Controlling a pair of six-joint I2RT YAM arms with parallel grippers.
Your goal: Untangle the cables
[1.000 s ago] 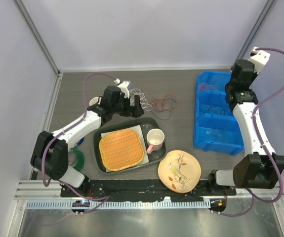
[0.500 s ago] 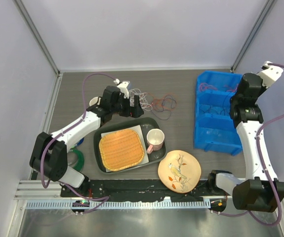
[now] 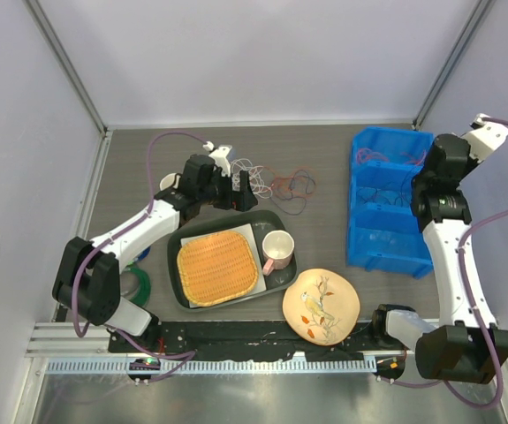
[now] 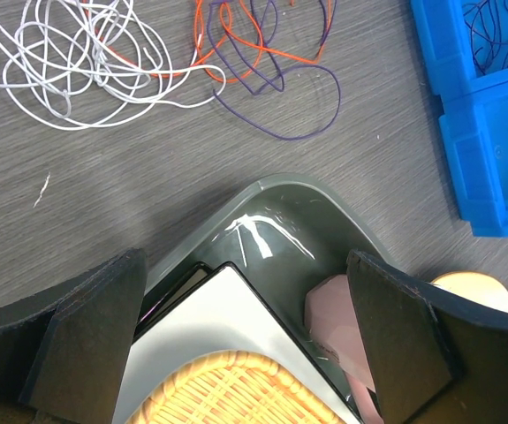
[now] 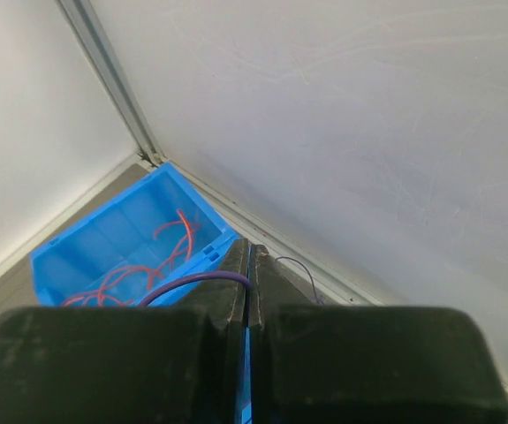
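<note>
The left gripper (image 4: pixel 245 353) has its two fingers (image 4: pixel 86 344) spread wide apart, and nothing is between them. Right under them is a back corner of the dark tray (image 4: pixel 280 208), with a pink mug (image 4: pixel 342 327) in it. Past the tray's edge, straight ahead of the fingers, the cables (image 4: pixel 147 62) lie flat on the worktop near its back edge. The bunch runs sideways: white loops (image 4: pixel 68 53) on the left, orange and purple loops (image 4: pixel 262 62) on the right, and they cross in the middle. The left arm is much nearer to them, so I think it should reach forward and down to pick one colour.

The right gripper (image 5: pixel 249 256) is closed tight, and a purple cable (image 5: pixel 192 281) looks pinched in it. It hangs high over the blue bin (image 5: pixel 86 252) at the worktop's right edge, well apart from the bunch. In the bin's back part lie red cables (image 5: pixel 170 238).
</note>
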